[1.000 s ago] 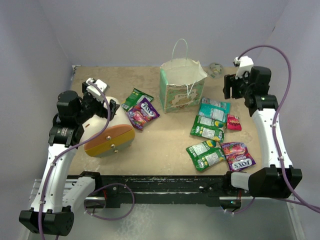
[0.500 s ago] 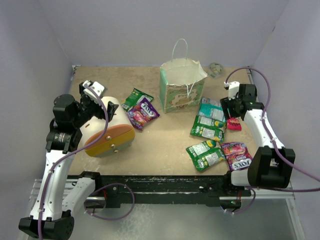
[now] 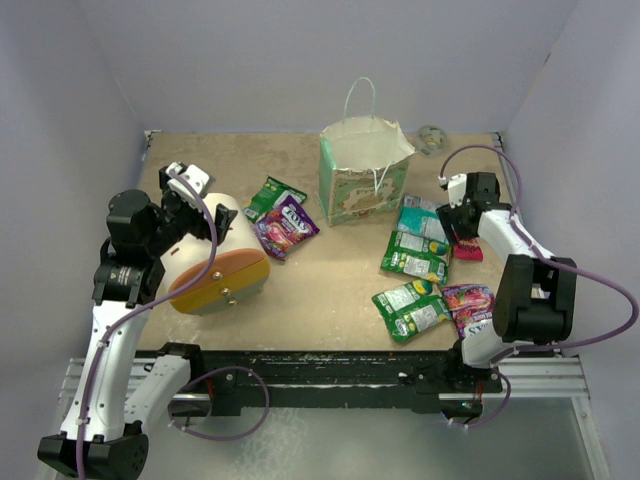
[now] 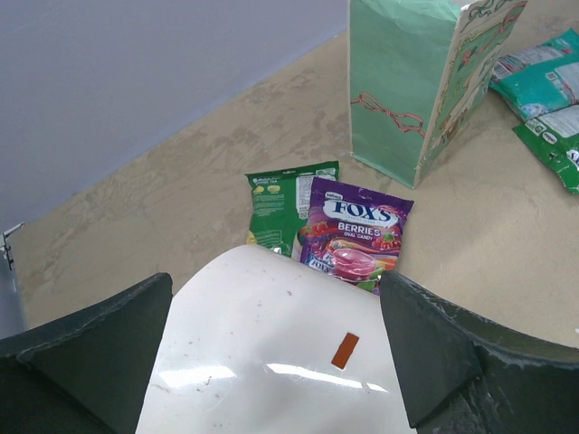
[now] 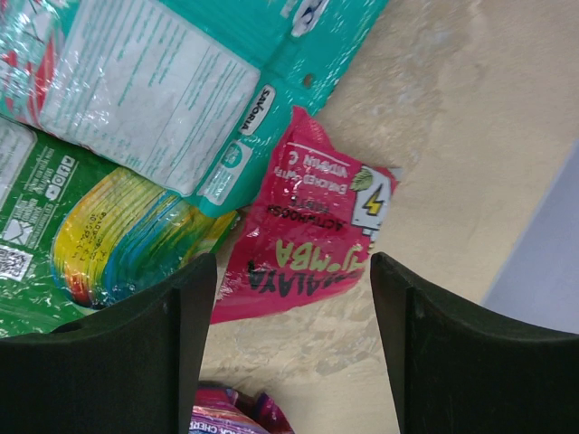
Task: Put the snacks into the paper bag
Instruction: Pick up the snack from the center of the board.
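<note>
The paper bag (image 3: 363, 178) stands upright and open-mouthed toward the far edge of the counter (image 3: 340, 300), about midway along it, its white loop handle raised. Just toward the left edge from it lie a green packet (image 3: 272, 193) and a purple FOXS packet (image 3: 287, 225), the purple one overlapping the green. The left gripper (image 3: 195, 212) sits near the left edge with its fingers (image 4: 90, 362) spread wide on either side of a big cream cone-shaped object (image 3: 215, 262) with an orange end; whether they press on it cannot be told. Toward the right edge, the right gripper (image 3: 462, 225) points down with its fingers (image 5: 136, 353) apart and holding nothing, a small red packet (image 5: 303, 240) lying flat on the counter between them. The red packet's corner overlaps a teal packet, and a green packet with rainbow stripes (image 5: 109, 226) lies partly under the teal one. More green packets (image 3: 412, 308) and a second purple FOXS packet (image 3: 475, 310) lie closer to the near edge.
</note>
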Available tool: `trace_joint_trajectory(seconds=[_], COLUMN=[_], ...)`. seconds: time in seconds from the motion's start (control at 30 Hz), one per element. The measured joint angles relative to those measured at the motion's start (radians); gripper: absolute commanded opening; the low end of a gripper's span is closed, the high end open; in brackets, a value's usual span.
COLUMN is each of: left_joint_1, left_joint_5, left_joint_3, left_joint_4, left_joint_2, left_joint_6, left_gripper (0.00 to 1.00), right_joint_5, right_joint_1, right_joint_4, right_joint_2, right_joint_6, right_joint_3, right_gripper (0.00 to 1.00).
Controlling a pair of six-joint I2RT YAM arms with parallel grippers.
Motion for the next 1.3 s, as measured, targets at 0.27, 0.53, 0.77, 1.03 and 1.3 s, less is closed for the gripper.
trace_joint_trajectory(seconds=[0.27,0.53,0.77,1.03,1.3], left_joint_1=[0.0,0.0,0.0,0.0,0.0], left_joint_5=[0.003,0.014,0.018,0.02,0.027], left_joint_3=[0.0,0.0,0.0,0.0,0.0], left_joint_4=[0.0,0.0,0.0,0.0,0.0], left_joint_2=[0.002,0.003,0.011,0.017,0.017], left_joint_6=[0.0,0.001,0.003,0.003,0.004], left_gripper=[0.99,0.99,0.99,0.99,0.99], right_joint_5=[0.017,0.064,0.085,0.105,0.123], right_joint_1=[0.0,0.0,-0.002,-0.002,-0.002], right_joint_4=[0.012,0.018,0.002,-0.011,-0.029], right_joint_2=[0.083,0.085,0.129,0.139,0.136], right_joint_6=[-0.024,-0.062,-0.085,-0.103,-0.104], right_joint_3=[-0.024,-0.024,0.027,0.059,0.091], right_gripper=[0.69,0.64,0.41,0.09,0.0])
